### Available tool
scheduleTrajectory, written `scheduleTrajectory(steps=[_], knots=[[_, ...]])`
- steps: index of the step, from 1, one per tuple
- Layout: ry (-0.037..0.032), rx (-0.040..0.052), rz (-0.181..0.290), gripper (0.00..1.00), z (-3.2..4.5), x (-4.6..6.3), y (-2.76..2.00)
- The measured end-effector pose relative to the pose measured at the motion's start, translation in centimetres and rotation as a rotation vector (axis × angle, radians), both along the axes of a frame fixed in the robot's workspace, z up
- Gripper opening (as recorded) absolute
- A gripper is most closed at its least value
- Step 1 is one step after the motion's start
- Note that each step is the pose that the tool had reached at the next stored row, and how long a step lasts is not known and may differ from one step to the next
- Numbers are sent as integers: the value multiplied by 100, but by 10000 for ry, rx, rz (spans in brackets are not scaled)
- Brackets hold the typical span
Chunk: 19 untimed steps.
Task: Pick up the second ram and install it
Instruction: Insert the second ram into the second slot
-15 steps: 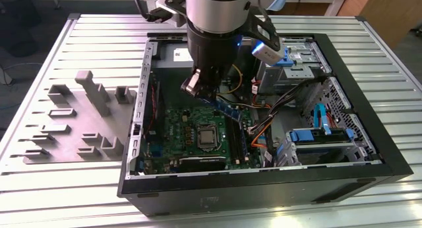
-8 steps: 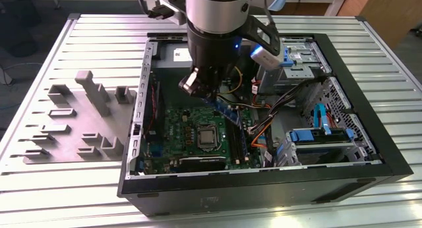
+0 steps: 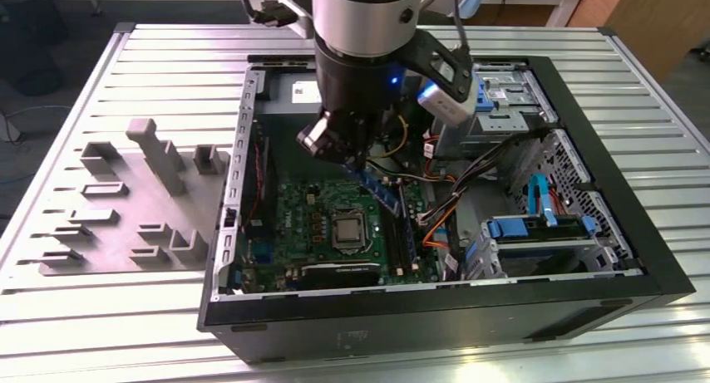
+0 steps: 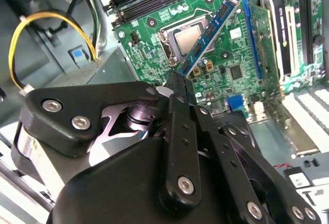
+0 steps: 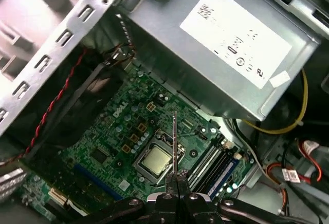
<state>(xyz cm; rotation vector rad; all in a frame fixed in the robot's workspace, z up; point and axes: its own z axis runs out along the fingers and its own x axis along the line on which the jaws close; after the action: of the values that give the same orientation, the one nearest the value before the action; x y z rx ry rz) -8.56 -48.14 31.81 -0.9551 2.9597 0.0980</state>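
On the slatted metal bench (image 3: 100, 333): one black computer case (image 3: 444, 325), laid on its side, lid off, green motherboard (image 3: 299, 217) exposed. Beside it, at the exterior view's left: one grey moulded fixture (image 3: 145, 192) with upright posts.

Inside the case: silver power-supply box (image 5: 205, 54); bright blue drive brackets (image 3: 521, 227); processor socket (image 4: 187, 38) mid-board.

Beyond the bench: dark floor, and wooden furniture (image 3: 654, 17) at the far corner.

Arm (image 3: 361, 34): one, reaching straight down into the case from above, wrist over the motherboard.

Claw (image 4: 179, 77): fingers drawn together, pinching one end of the second ram (image 4: 213, 29).

Second ram: blue-green stick, slanting away from the claw over the motherboard, close by the processor socket; whether its far end touches the board I cannot tell
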Motion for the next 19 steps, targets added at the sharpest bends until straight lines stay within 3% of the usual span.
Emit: scheduleTrajectory(steps=[19], knots=[[0,1,-3054,11,-10,0,0]])
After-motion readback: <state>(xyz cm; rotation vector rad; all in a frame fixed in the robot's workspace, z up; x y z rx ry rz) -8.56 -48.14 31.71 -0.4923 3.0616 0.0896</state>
